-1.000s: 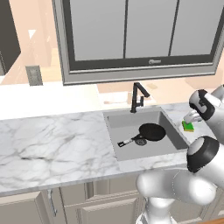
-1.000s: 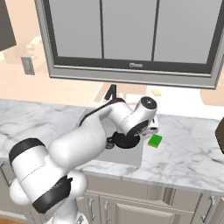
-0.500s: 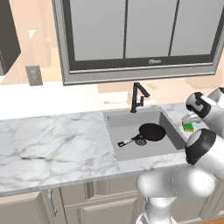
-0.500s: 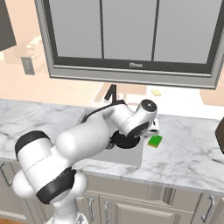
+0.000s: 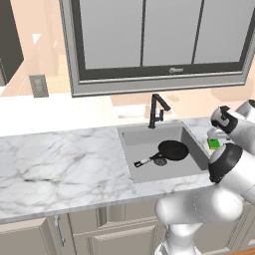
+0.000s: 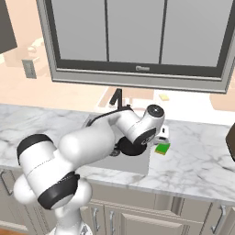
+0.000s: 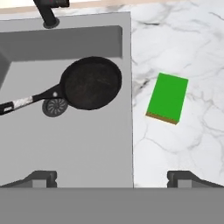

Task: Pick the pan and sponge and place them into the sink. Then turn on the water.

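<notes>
Hand view: pan (image 7: 91, 82) in sink (image 7: 78, 144), sponge (image 7: 167, 98) on counter (image 7: 183, 48).

arm elbow swung slightly higher, hand nearer sponge (image 7: 167, 98)

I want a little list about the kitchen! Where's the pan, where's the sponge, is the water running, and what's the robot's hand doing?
pan: lying in the sink, handle over the drain
sponge: green side up on the marble counter, right of the sink, not yet in it
faucet: no water running
hand: open, holding nothing, above the sink's edge near the sponge
</notes>
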Motion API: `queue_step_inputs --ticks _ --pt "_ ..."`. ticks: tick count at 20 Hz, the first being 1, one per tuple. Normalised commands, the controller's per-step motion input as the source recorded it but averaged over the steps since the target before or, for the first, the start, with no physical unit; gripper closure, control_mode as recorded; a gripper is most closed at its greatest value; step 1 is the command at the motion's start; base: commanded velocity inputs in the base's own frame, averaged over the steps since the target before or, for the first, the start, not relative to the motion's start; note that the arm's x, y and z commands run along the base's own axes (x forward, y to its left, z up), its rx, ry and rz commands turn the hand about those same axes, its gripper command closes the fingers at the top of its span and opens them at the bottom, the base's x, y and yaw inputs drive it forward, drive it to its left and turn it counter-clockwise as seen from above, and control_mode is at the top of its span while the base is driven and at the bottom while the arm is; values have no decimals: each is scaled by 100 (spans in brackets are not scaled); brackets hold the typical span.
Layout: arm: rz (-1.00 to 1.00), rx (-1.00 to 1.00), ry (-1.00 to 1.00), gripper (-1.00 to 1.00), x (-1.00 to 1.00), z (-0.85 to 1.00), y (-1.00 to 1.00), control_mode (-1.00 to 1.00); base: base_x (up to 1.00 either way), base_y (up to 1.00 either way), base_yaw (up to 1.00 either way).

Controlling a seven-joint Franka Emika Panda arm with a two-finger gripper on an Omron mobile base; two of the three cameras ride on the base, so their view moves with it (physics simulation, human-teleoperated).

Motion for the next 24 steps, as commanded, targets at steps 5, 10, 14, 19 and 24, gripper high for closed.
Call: queue_step_inputs --ticks 5,10,14,19,24 --pt "-1 0 0 -100 17 -6 -34 -100 0 0 0" --pt "0 0 0 -100 26 -18 -36 -100 0 0 0" --pt "2 0 0 -100 32 -21 -43 -100 0 0 0" --pt "3 0 0 -100 29 -19 -33 -100 0 0 0" --pt "5 0 0 -100 29 -19 -21 -100 0 0 0"
